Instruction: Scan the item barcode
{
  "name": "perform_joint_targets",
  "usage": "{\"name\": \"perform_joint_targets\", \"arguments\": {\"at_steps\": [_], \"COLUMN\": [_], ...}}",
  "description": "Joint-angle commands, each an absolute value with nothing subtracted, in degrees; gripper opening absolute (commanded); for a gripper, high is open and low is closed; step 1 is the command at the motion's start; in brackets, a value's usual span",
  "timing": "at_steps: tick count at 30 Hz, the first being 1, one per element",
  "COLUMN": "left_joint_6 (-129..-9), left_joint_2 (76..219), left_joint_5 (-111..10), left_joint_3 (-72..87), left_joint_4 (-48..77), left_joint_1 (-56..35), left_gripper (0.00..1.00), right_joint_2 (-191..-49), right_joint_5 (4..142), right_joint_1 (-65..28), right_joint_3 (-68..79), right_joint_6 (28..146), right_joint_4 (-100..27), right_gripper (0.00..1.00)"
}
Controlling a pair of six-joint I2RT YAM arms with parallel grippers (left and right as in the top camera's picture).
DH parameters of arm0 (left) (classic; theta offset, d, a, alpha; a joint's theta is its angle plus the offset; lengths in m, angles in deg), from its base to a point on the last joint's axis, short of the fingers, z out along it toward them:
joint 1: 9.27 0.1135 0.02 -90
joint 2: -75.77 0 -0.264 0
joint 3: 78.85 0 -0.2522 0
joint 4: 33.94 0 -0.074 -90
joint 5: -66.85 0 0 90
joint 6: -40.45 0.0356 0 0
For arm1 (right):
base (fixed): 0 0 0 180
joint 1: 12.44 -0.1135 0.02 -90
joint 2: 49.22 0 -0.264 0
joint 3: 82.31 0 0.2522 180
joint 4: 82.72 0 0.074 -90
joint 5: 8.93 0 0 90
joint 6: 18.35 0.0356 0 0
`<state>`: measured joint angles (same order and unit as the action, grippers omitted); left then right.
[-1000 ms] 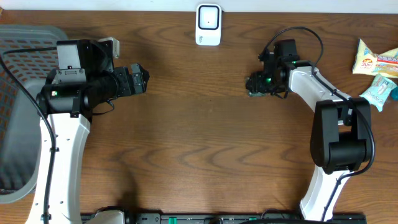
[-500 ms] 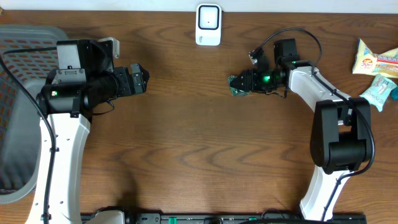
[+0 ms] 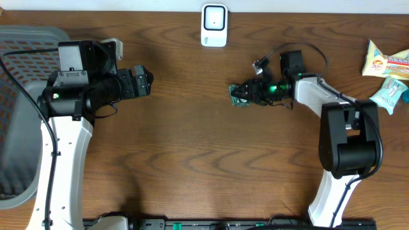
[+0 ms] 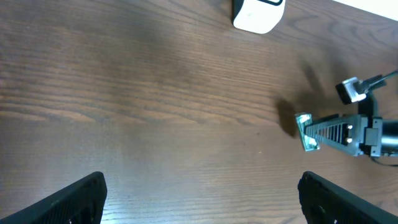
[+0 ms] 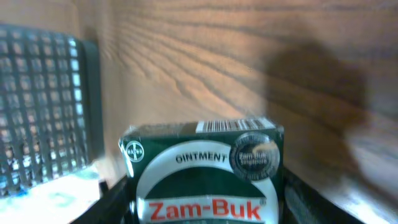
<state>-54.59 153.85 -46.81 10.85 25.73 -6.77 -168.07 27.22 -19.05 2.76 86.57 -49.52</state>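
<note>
The item is a green Zam-Buk ointment box (image 3: 238,94), held a little above the table's middle right. My right gripper (image 3: 246,93) is shut on it, pointing left. In the right wrist view the box (image 5: 205,168) fills the space between the dark fingers (image 5: 115,202), and a barcode (image 5: 229,126) shows along its far top edge. The white scanner (image 3: 214,25) stands at the table's back edge, up and left of the box. My left gripper (image 3: 144,80) hangs open and empty at the left. Its wrist view shows the scanner (image 4: 258,14) and the held box (image 4: 306,132).
A grey mesh basket (image 3: 19,96) fills the far left and also shows in the right wrist view (image 5: 37,106). Two snack packets (image 3: 386,61) (image 3: 390,94) lie at the right edge. Bare wooden table (image 3: 211,160) spreads between the arms.
My right arm has stretched leftward, carrying the box toward the table's middle. The left arm has stayed still.
</note>
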Motion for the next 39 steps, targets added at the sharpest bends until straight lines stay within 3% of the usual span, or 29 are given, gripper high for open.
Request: {"name": "perform_joint_targets", "arguments": {"at_steps": [1, 5, 16, 21, 28, 33, 39], "left_joint_6": [-53.85, -53.85, -53.85, -53.85, -53.85, -53.85, -53.85], "left_joint_2": [154.00, 154.00, 154.00, 154.00, 154.00, 154.00, 154.00], "left_joint_5": [-46.40, -46.40, -46.40, -46.40, -46.40, -46.40, -46.40], "left_joint_3": [10.77, 10.77, 10.77, 10.77, 10.77, 10.77, 10.77], "left_joint_4": [25.69, 25.69, 25.69, 25.69, 25.69, 25.69, 25.69], "left_joint_1": [-6.84, -6.84, -6.84, -6.84, -6.84, -6.84, -6.84], "left_gripper": [0.98, 0.98, 0.98, 0.98, 0.98, 0.98, 0.98], "right_joint_2": [-167.63, -167.63, -167.63, -167.63, -167.63, -167.63, -167.61], "right_joint_5": [19.31, 16.84, 17.85, 17.96, 17.93, 17.89, 15.97], "right_joint_1": [-19.10, -18.94, -16.14, -12.69, -8.06, -5.85, -4.91], "right_joint_3": [-0.32, -2.24, -5.85, -9.11, -10.26, -10.20, -9.61], "right_joint_6": [93.45, 98.96, 101.48, 103.57, 104.99, 105.10, 105.52], "right_joint_4": [-54.98, -60.88, -61.01, -61.06, -60.69, -61.08, -61.08], "right_gripper": [0.53, 0.53, 0.55, 0.69, 0.68, 0.62, 0.67]}}
